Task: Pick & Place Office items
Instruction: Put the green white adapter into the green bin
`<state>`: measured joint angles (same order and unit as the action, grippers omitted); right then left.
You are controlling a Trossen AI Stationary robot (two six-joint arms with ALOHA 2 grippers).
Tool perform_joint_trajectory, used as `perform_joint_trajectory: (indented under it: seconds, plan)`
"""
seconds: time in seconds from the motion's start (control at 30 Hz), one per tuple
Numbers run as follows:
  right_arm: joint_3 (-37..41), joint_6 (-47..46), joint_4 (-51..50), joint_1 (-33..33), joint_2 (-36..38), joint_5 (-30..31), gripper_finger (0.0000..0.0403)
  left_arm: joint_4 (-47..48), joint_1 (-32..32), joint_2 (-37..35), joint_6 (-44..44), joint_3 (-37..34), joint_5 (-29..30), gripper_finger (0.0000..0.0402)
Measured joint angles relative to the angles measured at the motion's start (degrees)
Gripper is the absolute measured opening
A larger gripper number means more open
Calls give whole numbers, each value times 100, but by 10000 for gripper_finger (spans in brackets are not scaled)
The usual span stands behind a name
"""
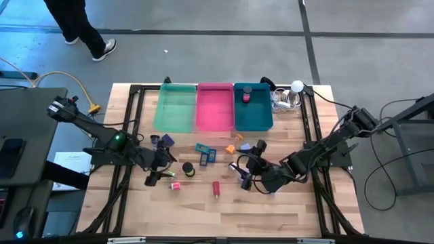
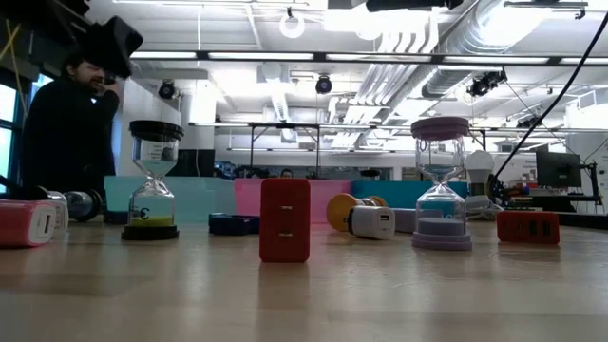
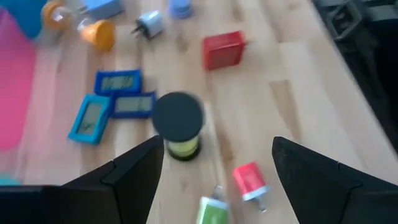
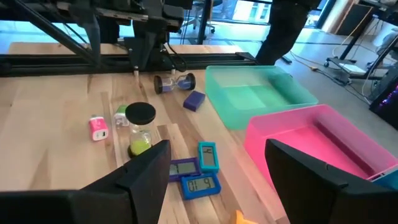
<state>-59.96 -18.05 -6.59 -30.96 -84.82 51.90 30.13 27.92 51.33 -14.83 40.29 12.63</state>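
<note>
Closest to the table's front edge, a red charger block stands alone on the wooden table. Just behind it, the left gripper hovers well above the table with its fingers spread and nothing between them, a pink plug and a green-and-white item just beside it. Ahead of it stands a black-capped hourglass with yellow-green sand. The right gripper hangs on the other side, its fingers likewise apart and holding nothing. Between the two arms lie three blue clip-like timers, touching one another, with an orange piece near them and a lavender-capped hourglass under the right arm. Farther back, a small hourglass on its side and a purple block rest just before the green tray. The pink tray sits beside it, and the teal tray holds a red block and a dark cylinder. A white ball with cables sits at the far corner; beyond, a person walks the floor.
</note>
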Motion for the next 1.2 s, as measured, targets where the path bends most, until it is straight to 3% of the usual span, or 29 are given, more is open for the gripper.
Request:
perform_joint_trajectory:
  seconds: [0.17,0.47,0.6,0.87,1.2]
  plan:
    - [0,62,-2,0,0,-2,252,32,0,0,-47,-3,-3,294]
    - [0,284,-7,31,2,-4,252,198,11,55,622,-210,-283,294]
    - [0,287,-6,65,2,-2,252,188,-46,57,432,-385,-280,294]
    - [0,241,-2,160,2,11,252,-309,-41,59,-1,-1054,-283,294]
    - [-4,331,391,243,2,-4,252,-699,88,59,113,-1743,-349,294]
